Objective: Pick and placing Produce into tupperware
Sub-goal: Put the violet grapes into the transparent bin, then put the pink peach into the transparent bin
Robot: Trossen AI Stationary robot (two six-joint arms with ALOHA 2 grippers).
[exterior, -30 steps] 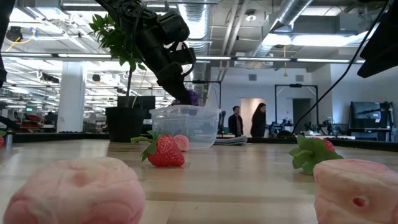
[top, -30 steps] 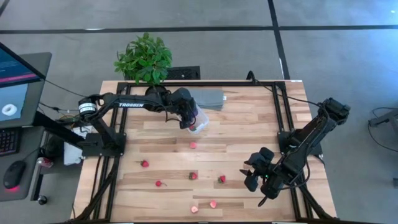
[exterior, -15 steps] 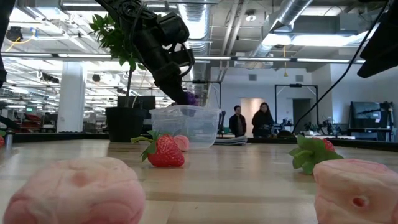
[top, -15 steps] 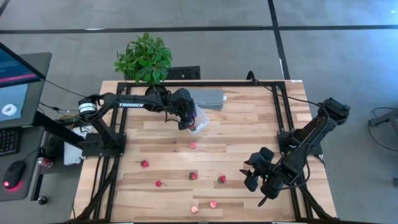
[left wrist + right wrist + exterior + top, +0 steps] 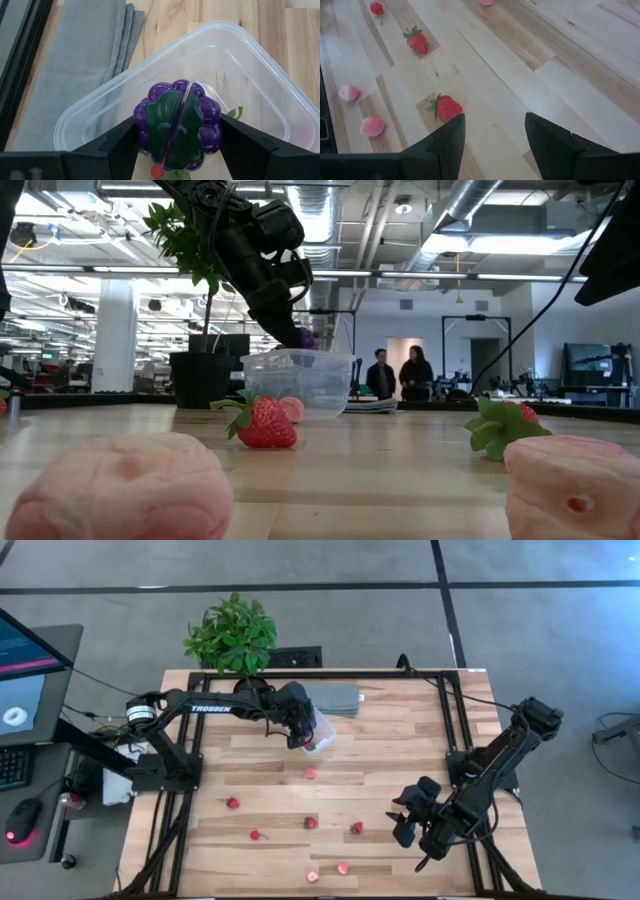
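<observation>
Purple fruit piece (image 5: 177, 126) held over the clear box (image 5: 260, 95), pinched between left gripper (image 5: 177, 140) fingers, green leaf side facing the wrist camera; long axis unclear. Right gripper (image 5: 495, 131) jaws spread, hovering near a strawberry (image 5: 447, 106) on the table (image 5: 400, 740).

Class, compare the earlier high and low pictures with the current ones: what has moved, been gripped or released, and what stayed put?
Between one second ago and now, the left gripper dipped slightly toward the tupperware, keeping its hold on the purple fruit piece. Nothing was released. The right gripper, open above the table, and the loose strawberries did not move.
</observation>
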